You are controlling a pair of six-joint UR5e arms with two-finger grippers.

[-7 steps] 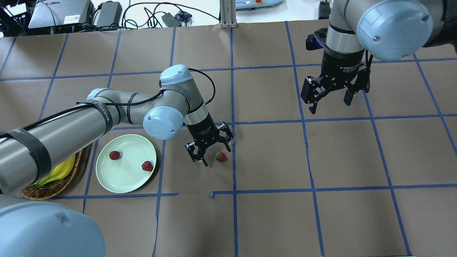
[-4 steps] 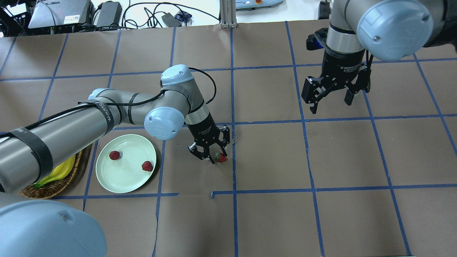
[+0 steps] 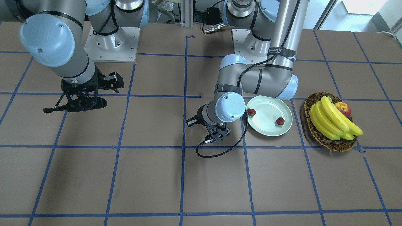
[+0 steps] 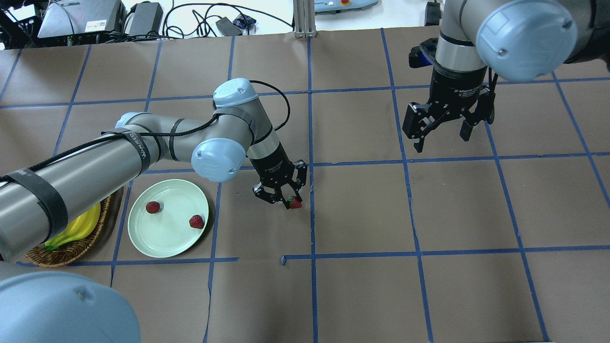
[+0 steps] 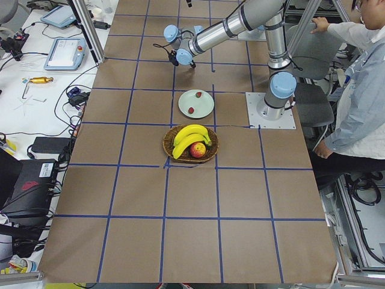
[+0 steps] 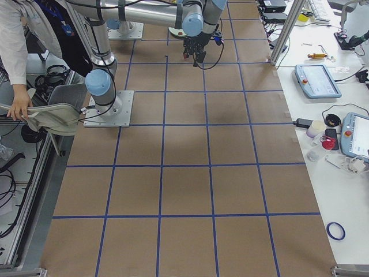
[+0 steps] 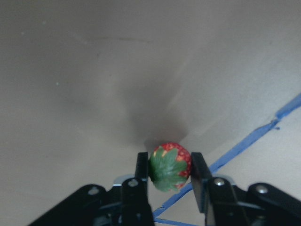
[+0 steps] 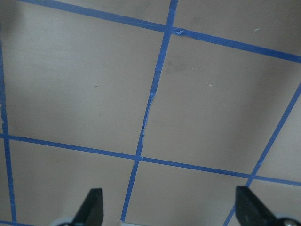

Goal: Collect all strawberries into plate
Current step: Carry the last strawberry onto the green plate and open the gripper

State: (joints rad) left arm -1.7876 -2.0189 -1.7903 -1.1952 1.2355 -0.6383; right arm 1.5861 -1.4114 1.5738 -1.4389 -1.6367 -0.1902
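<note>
A table (image 4: 362, 295) covered in brown paper and marked into squares by blue tape was seen. In the overhead view, the left arm (image 4: 95, 166) was stretched in from 8 o'clock towards the middle. The right arm (image 4: 524, 28) was held over the 1 o'clock part of the table.

A wicker basket (image 3: 336, 147) with bananas (image 3: 329, 121) and an apple (image 3: 343, 109) was set at 9 o'clock of the plate (image 4: 167, 238), just beside it. The plate itself lay at 8 o'clock of the table's middle.

The right gripper (image 4: 441, 143) was hung above bare paper, its fingers spread wide with nothing between them. The left gripper (image 4: 291, 202) was pointed down at 3 o'clock of the plate, near it but apart. Its fingers were closed on a strawberry (image 7: 170, 167), which was pinched at both sides with its green top turned towards the wrist camera. Whether that strawberry touched the paper could not be told.

A second strawberry (image 4: 152, 207) was found on the plate at 10 o'clock of its centre. A third strawberry (image 4: 196, 221) lay at 3 o'clock, close to the rim.
</note>
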